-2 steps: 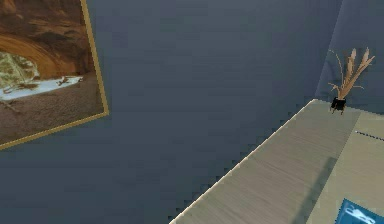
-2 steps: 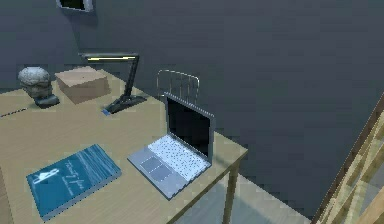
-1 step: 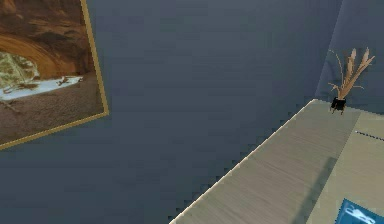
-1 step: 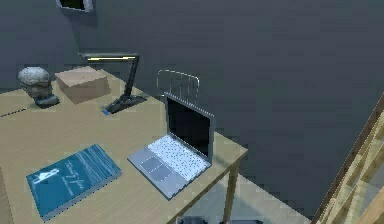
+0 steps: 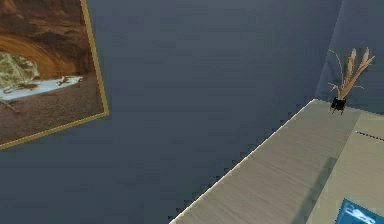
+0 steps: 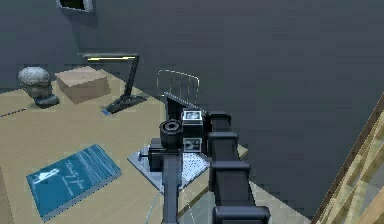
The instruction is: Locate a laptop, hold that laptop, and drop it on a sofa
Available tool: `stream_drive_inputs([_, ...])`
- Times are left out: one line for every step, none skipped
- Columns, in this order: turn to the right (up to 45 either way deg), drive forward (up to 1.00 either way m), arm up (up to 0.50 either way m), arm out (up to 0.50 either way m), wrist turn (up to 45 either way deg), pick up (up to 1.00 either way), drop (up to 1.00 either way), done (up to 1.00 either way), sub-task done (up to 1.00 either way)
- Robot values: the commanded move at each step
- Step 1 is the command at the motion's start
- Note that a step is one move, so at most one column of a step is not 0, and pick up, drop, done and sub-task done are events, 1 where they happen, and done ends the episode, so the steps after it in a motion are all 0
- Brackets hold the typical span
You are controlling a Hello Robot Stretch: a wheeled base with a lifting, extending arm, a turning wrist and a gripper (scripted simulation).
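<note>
Fig.: Stretch at a table [image 6: 40, 140], grasp stage of the laptop task. In the arm side view the arm [image 6: 232, 185] rises from the bottom edge and reaches out over the tabletop. Its white marker squares [image 6: 193, 122] sit at the far end, w/ the gripper [image 6: 165, 158] just left of them. A flat grey slab [image 6: 140, 168] lies on the table directly at and behind the gripper. By shape and colour it is prob. the closed laptop, though this is a judgement. Because the slab rests on the surface there, it cannot be told whether the gripper holds anything, nor whether it is over or touching the slab. The arm is prob. extended this way so the fingers meet the slab's near edge. Just beside the slab, toward the arm side view's left, lies a flat blue item [image 6: 75, 178], apart from it. Farther out on the table stand a bust [image 6: 38, 82], a cardboard box [image 6: 85, 82], a desk lamp [image 6: 125, 85] and a wire rack [image 6: 180, 88], the rack directly beyond the gripper and the others off to the left. Fwd view: blue wall w/ a framed painting [image 5: 40, 70] and a potted dried plant [image 5: 345, 80] at the table's far corner. Est. progress: locating done, grasp unconfirmed, carry to a sofa yet to come. Risk: a thin slab lying flat gives little to grip, so it may slide rather than lift.
</note>
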Motion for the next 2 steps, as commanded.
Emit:
stream_drive_inputs([0.0,0.00,0.00,0.00,45.0,0.00,0.00,0.00,0.00])
stream_drive_inputs([0.0,0.00,0.00,0.00,45.0,0.00,0.00,0.00,0.00])
